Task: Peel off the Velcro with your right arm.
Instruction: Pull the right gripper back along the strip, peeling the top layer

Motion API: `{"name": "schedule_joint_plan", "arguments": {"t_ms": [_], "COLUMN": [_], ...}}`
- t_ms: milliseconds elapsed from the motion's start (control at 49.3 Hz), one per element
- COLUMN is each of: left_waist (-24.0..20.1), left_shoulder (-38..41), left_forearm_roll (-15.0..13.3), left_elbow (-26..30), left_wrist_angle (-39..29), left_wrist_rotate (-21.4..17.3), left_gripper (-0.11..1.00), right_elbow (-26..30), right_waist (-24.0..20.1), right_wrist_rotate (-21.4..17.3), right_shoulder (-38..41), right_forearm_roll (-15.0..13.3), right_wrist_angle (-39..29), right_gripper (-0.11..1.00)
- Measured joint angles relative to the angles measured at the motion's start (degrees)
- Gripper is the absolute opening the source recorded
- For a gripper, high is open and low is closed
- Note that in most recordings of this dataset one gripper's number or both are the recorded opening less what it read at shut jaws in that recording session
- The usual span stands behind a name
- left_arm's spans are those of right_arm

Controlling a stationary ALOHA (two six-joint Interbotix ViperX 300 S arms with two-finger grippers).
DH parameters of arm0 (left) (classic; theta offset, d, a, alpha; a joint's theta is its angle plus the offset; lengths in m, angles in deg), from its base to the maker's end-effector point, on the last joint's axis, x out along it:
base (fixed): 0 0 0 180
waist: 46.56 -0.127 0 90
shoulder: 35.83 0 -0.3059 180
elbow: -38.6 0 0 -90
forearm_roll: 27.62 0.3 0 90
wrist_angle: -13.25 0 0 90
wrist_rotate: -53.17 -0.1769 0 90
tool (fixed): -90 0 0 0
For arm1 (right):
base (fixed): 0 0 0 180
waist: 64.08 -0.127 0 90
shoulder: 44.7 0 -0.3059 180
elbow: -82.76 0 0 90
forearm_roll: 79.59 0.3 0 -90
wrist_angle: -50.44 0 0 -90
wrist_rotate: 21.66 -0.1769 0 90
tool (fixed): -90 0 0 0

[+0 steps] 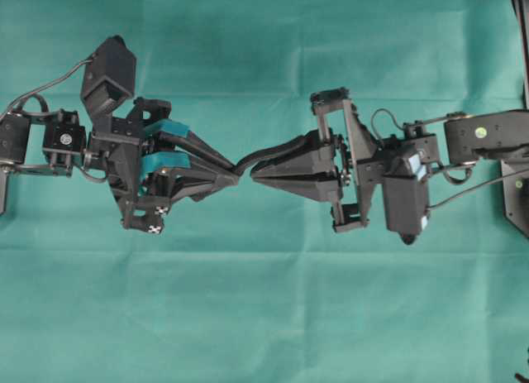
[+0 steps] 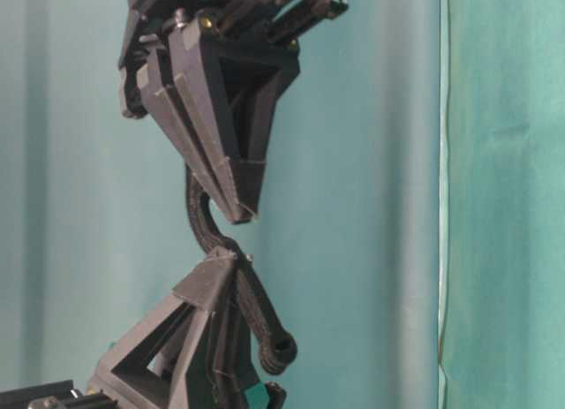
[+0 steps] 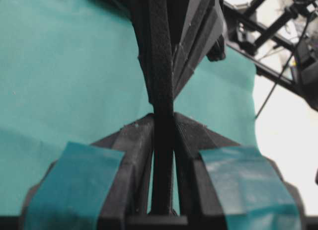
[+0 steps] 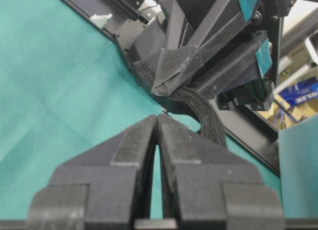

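While the two arms meet tip to tip above the green cloth, the Velcro runs between them as a thin black strap. In the overhead view the left gripper, with teal tape on its fingers, reaches in from nine o'clock, and the right gripper, plain black, comes from three o'clock; their tips sit just beside each other near the centre.

The left wrist view shows the teal-taped fingers pressed together on the strap, which rises from between them toward twelve o'clock, where the other gripper's dark body stands.

In the right wrist view the right gripper's fingers are closed against each other with only a thin slit behind the tips. Whether they pinch an end of the strap cannot be told there. The ribbed black strap passes beyond their tips, under the taped gripper.

From table level, the strap bends in an S between the upper gripper at twelve o'clock and the lower one at six o'clock. Its rounded end hangs free beside the lower gripper, toward five o'clock.
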Motion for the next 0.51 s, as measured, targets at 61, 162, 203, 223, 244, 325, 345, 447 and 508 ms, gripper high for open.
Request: {"name": "schedule_joint_plan", "arguments": {"t_ms": [61, 162, 203, 223, 244, 325, 345, 447, 508], "left_waist": [0.09, 0.09, 0.09, 0.09, 0.09, 0.09, 0.09, 0.00, 0.00], "left_shoulder": [0.00, 0.00, 0.00, 0.09, 0.00, 0.00, 0.00, 0.00, 0.00], "left_forearm_roll": [0.00, 0.00, 0.00, 0.00, 0.00, 0.00, 0.00, 0.00, 0.00], "left_elbow": [-0.09, -0.09, -0.09, -0.09, -0.09, -0.09, -0.09, -0.18, -0.18], "left_wrist_angle": [0.09, 0.35, 0.44, 0.53, 0.62, 0.70, 0.62, 0.70, 0.70], "left_wrist_rotate": [-0.09, -0.18, -0.18, -0.09, -0.09, -0.18, -0.18, -0.09, -0.09], "left_gripper": [0.10, 0.10, 0.10, 0.10, 0.10, 0.10, 0.10, 0.10, 0.10], "right_elbow": [0.26, 0.79, 0.97, 1.05, 1.14, 1.41, 1.49, 1.93, 2.20], "right_waist": [-0.18, -0.79, -1.14, -1.32, -1.41, -2.11, -2.20, -3.08, -3.60], "right_wrist_rotate": [0.00, 0.00, 0.00, 0.00, 0.00, 0.00, 0.00, 0.00, 0.00], "right_shoulder": [0.44, 0.97, 1.14, 1.32, 1.32, 1.67, 1.76, 2.37, 2.90], "right_forearm_roll": [0.00, 0.00, 0.00, 0.00, 0.00, 0.00, 0.00, 0.00, 0.00], "right_wrist_angle": [-0.35, -1.32, -1.76, -2.02, -2.20, -3.08, -3.25, -4.48, -5.27], "right_gripper": [-0.09, -0.09, -0.09, -0.09, -0.09, -0.09, -0.09, -0.09, -0.09]}}
